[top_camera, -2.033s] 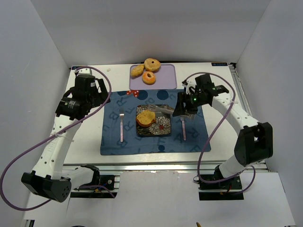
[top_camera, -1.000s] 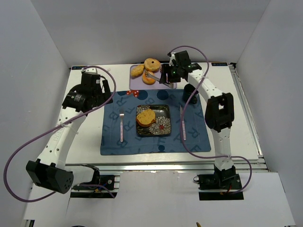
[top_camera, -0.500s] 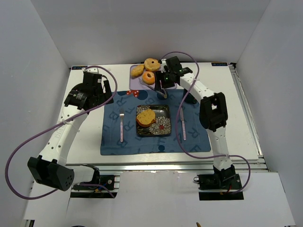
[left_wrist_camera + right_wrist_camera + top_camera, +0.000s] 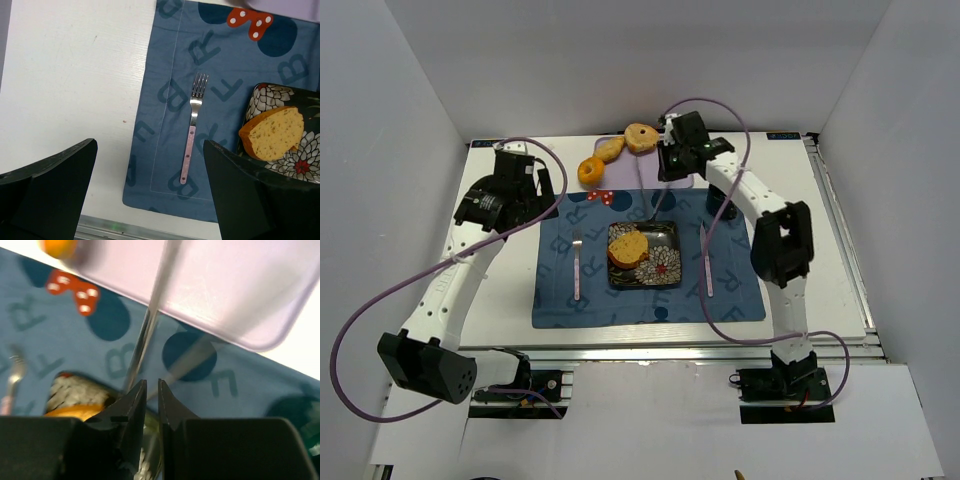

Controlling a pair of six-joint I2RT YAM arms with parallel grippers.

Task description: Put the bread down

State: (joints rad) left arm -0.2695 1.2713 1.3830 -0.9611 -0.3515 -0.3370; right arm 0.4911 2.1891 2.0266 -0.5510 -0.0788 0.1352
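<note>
The bread (image 4: 628, 247), a thick golden slice with a brown crust, lies on the left half of the dark flowered plate (image 4: 665, 265). It also shows in the left wrist view as bread (image 4: 272, 132) and, blurred, in the right wrist view as bread (image 4: 75, 412). My right gripper (image 4: 666, 170) hovers over the near edge of the lilac tray, its jaws (image 4: 152, 382) shut with only a sliver of mat showing between the tips. Thin metal tongs (image 4: 657, 203) slant from under it to the plate's far edge. The blurred tongs (image 4: 150, 315) pass behind the left finger. My left gripper (image 4: 150, 190) is wide open and holds nothing.
An orange doughnut (image 4: 590, 170) sits on the table left of the lilac tray (image 4: 630, 172). A second doughnut (image 4: 641, 137) and a pale roll (image 4: 611, 150) rest at the tray's back. On the blue placemat (image 4: 560, 300), a fork (image 4: 577, 265) and a pink-handled utensil (image 4: 706, 262) flank the plate.
The right gripper's jaws have closed. One doughnut has left the tray and now sits on the table to its left. The tongs now slant down to the plate's edge.
</note>
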